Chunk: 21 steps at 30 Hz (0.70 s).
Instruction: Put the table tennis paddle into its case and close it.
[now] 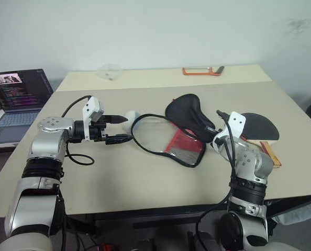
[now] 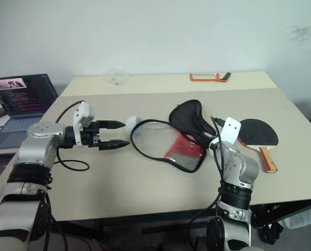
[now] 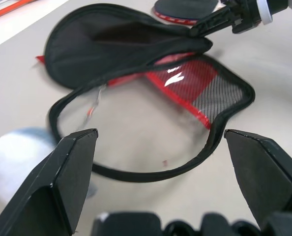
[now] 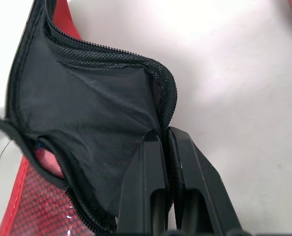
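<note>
The soft black-and-red fabric case (image 1: pixel 184 133) looked matt, its mesh pocket coarse, its clear panel glossy. The paddle's (image 2: pixel 257 133) black rubber face was smooth, its handle pale wood. The beige table (image 1: pixel 145 178) looked matt.

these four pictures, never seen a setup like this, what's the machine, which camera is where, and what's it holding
It is a humanoid robot with two arms, each ending in two black fingers. Two pictures come from its head, looking down over the table; the others from each wrist. The right gripper is shut on the edge of the case, lifting its flap. The left gripper is open, beside a small white object. The table tennis paddle lies beside the case. A laptop sits at the left.
</note>
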Motion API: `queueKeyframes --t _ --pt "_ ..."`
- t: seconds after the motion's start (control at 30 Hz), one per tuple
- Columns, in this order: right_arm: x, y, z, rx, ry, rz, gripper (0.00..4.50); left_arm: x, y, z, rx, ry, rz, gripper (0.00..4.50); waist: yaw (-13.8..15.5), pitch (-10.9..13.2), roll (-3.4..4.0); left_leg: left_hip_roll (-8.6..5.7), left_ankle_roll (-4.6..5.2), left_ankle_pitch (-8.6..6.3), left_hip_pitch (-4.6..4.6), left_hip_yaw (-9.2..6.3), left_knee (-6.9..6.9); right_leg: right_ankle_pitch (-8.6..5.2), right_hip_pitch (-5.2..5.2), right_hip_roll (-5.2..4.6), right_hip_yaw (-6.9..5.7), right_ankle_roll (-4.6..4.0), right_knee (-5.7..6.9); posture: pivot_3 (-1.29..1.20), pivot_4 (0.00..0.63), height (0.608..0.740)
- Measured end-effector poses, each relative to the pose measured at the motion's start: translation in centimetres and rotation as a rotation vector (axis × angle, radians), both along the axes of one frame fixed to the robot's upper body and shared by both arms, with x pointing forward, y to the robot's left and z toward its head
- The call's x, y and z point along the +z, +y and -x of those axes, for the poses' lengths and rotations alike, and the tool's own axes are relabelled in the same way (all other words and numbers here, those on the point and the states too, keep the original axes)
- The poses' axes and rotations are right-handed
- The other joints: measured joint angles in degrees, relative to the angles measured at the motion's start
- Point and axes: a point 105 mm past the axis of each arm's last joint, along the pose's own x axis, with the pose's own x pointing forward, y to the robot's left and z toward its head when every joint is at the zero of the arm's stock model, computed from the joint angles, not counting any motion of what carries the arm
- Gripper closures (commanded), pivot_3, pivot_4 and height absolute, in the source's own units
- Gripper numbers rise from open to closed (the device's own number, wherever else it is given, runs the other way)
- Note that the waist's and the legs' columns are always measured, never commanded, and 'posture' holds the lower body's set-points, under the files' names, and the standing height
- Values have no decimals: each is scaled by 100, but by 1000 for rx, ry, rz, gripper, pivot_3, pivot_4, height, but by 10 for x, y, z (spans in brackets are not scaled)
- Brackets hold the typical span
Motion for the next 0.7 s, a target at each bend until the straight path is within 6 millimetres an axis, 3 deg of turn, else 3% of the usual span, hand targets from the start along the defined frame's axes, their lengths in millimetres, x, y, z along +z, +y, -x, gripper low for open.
queueKeyframes --t 0.1,0.27,0.43,0.53,0.7 --pt "2 4 0 17 -9 -11 3737 2 -1 0 -4 -12 -2 0 -16 0 0 1 1 -1 6 8 -1 0 0 0 3 0 0 0 150 740" --pt "6 8 0 37 -31 -36 2026 2 -1 0 -3 -12 -2 0 -16 0 0 2 7 -4 6 8 -1 0 0 1 3 0 0 0 150 740" --pt "13 32 10 194 -109 15 188 3 -1 0 -4 -9 -1 0 -19 0 0 3 21 -12 6 10 -2 0 0 5 2 1 -2 0 150 740" --pt "18 44 19 365 -187 113 35 4 -3 2 -6 -5 2 0 -13 0 0 0 25 -14 6 16 2 2 1 4 0 7 -5 0 150 740" --pt "27 47 44 633 -327 267 35 -5 9 15 34 49 28 0 -31 0 -1 10 31 -18 13 24 -3 1 2 12 2 9 -9 0 150 740"
